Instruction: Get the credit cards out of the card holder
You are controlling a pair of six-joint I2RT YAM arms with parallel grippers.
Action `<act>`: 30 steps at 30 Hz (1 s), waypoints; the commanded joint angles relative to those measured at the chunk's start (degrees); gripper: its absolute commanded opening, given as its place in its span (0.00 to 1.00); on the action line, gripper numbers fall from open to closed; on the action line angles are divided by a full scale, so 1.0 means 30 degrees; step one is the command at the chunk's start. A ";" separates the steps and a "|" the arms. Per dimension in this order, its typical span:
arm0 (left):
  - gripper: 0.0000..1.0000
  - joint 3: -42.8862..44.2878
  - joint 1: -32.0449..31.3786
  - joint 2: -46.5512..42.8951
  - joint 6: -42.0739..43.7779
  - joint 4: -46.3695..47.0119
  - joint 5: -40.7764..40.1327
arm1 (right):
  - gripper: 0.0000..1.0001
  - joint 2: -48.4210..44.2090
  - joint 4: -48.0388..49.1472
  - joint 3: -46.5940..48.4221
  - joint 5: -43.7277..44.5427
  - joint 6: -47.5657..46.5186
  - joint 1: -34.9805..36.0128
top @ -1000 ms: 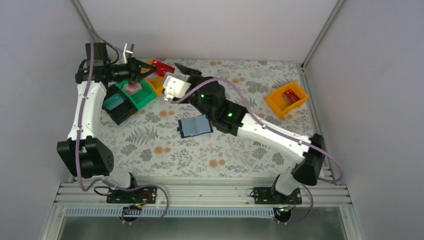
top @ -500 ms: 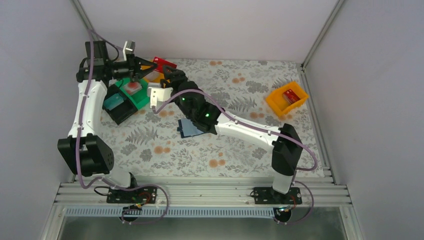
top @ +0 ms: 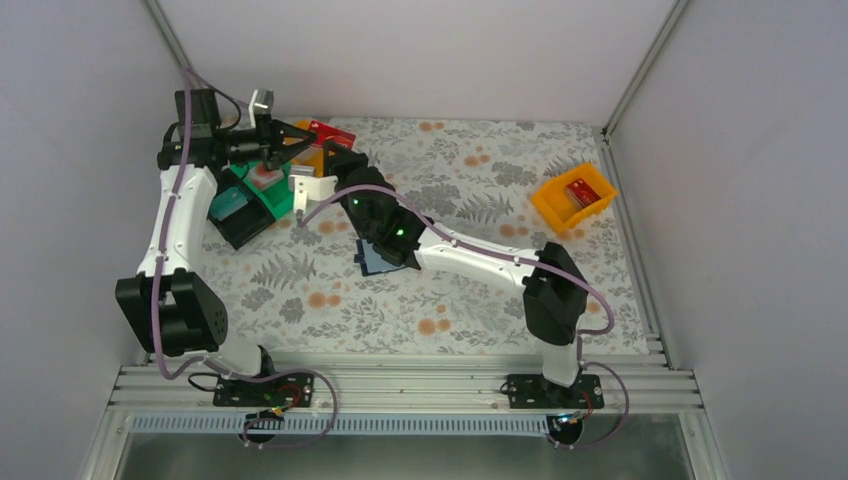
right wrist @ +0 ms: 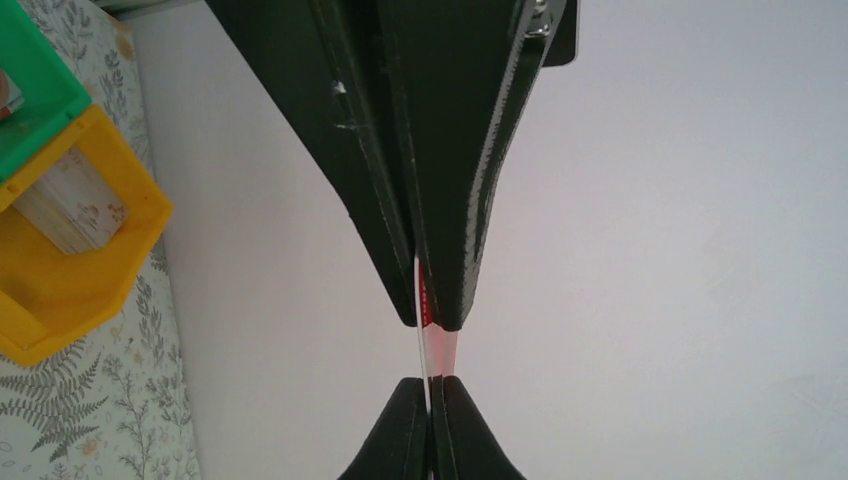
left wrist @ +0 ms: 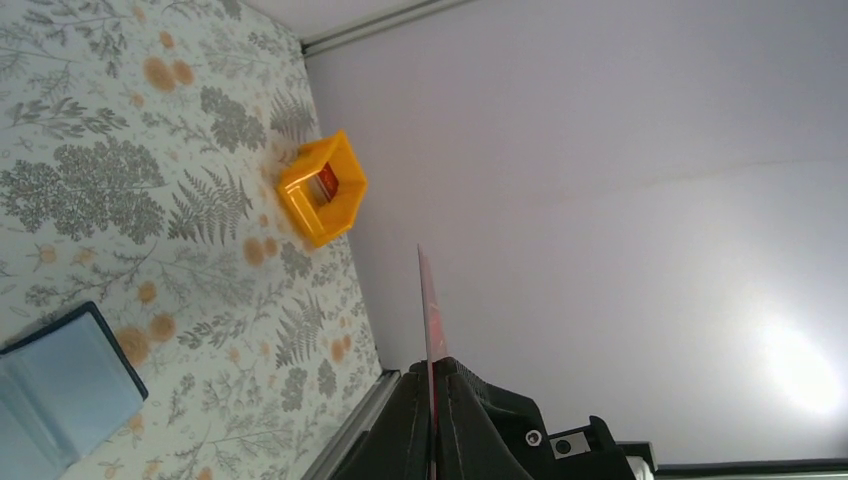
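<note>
Orange plastic is showing twice: an orange bin (top: 556, 212) is sitting at the far right of the table with a red thing (top: 581, 190) inside. A yellow-orange bin (right wrist: 60, 290) at the far left is holding a stack of pale cards (right wrist: 70, 205). Next to it a green bin (top: 288, 200) is carrying a pale card (top: 265, 176) with a reddish blotch, and a black bin (top: 240, 230) is holding something teal.

My left arm is standing tall by the left wall, and my right arm is stretching diagonally across to meet it. My left pincer (left wrist: 433, 372) and my right pincer (right wrist: 430, 388) are both clamping the same red credit card (right wrist: 438, 350) above those bins, from neighbouring edges.

The card holder (left wrist: 62, 385) is lying open mid-table on the fern-printed cloth (top: 480, 300), partly under my right arm. Pale walls are enclosing the table.
</note>
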 commanded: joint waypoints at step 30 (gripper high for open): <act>1.00 0.1824 0.0092 0.1286 1.3509 -0.3424 -1.2931 | 0.04 -0.6412 -1.2909 -0.6235 -0.5791 1.2629 -1.8156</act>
